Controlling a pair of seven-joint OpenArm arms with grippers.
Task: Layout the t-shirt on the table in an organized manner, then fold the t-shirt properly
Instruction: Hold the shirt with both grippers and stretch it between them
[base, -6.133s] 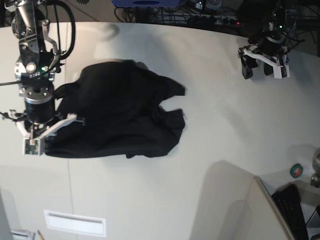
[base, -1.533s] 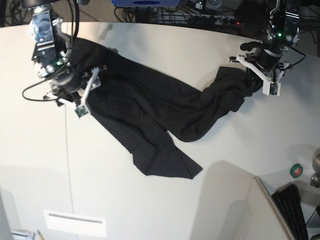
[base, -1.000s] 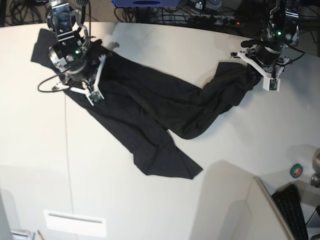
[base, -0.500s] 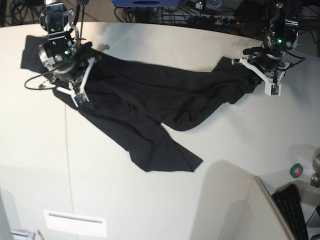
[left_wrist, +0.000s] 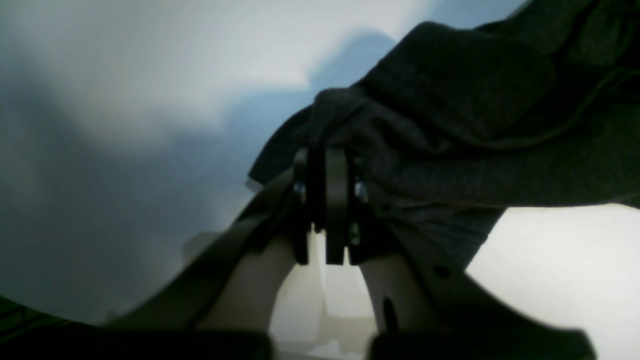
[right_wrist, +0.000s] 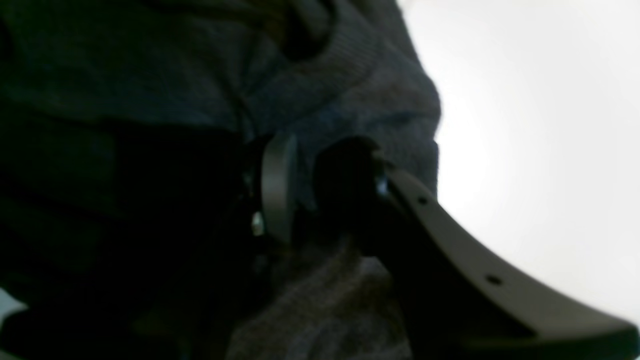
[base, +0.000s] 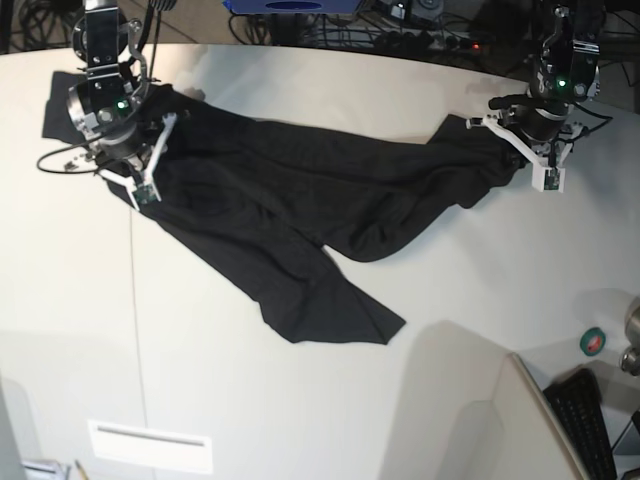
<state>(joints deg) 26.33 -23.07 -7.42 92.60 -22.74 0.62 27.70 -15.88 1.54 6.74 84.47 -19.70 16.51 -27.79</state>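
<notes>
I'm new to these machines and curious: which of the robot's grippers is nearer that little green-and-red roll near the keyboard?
Left. The left gripper is on the same side as the roll in the base view; the right gripper is far across the t-shirt.

white vent panel (base: 150, 446), green tape roll (base: 592, 342), black keyboard (base: 585, 420)

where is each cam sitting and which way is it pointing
Base: overhead, looking down at the table, both arms and the stretched t-shirt.
Left wrist: behind the left gripper, fingers pinching cloth.
Right wrist: behind the right gripper, dark fabric filling the frame.
All three share the t-shirt.
</notes>
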